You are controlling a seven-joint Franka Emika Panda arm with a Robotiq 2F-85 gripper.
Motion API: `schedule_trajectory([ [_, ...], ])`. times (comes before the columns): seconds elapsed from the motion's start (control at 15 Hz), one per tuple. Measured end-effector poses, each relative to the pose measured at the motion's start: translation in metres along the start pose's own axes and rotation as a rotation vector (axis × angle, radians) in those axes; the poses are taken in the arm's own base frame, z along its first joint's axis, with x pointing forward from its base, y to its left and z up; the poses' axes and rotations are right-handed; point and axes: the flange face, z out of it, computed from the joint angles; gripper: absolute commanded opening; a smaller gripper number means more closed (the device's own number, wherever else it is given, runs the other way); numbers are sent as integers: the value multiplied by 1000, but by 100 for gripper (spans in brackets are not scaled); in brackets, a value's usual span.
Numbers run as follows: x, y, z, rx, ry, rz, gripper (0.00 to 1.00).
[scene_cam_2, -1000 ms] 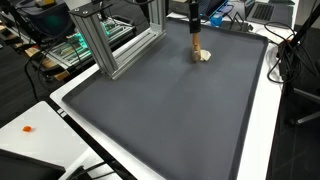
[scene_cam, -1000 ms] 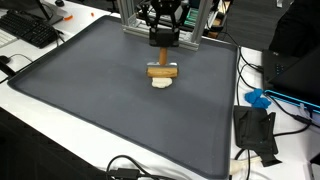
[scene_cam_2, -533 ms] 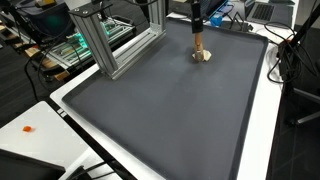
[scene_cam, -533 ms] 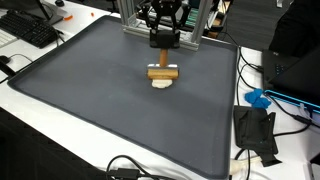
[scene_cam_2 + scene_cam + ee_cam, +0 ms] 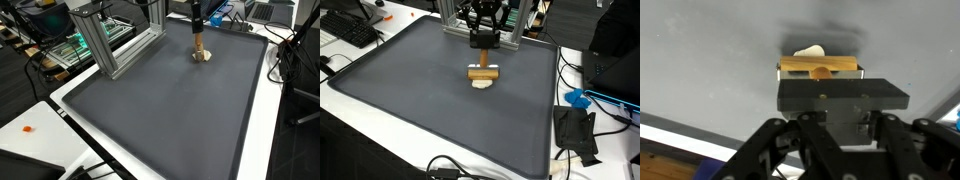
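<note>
Up at the far end of the mat, the jaws are clamped tight on the upright shaft of a wooden T-shaped tool (image 5: 482,71), with no gap showing. The shaft hangs straight down from the jaws, and its crossbar lies level, broadside in the wrist view. Directly beneath that crossbar sits a pale lump (image 5: 482,83), touching or just clear, I can't tell which. It's all on the dark mat (image 5: 410,110) covering the counter, close by the aluminium frame (image 5: 105,40).
</note>
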Motion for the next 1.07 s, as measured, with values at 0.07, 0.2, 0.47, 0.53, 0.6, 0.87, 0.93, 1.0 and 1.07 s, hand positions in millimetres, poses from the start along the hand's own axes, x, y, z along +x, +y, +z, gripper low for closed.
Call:
schedule_trajectory([
  [0.07,0,0,0,0,0,-1,23],
  [0.2,0,0,0,0,0,-3,23],
  [0.47,2,-2,1,1,6,-5,23],
  [0.53,2,-2,2,2,10,-5,23],
  [0.6,3,-3,2,3,14,-3,23],
  [0.87,5,-5,4,5,34,2,23],
  [0.93,6,-5,4,5,38,2,23],
  [1.0,7,-6,5,4,43,2,23],
  [1.07,7,-7,5,4,48,1,23],
])
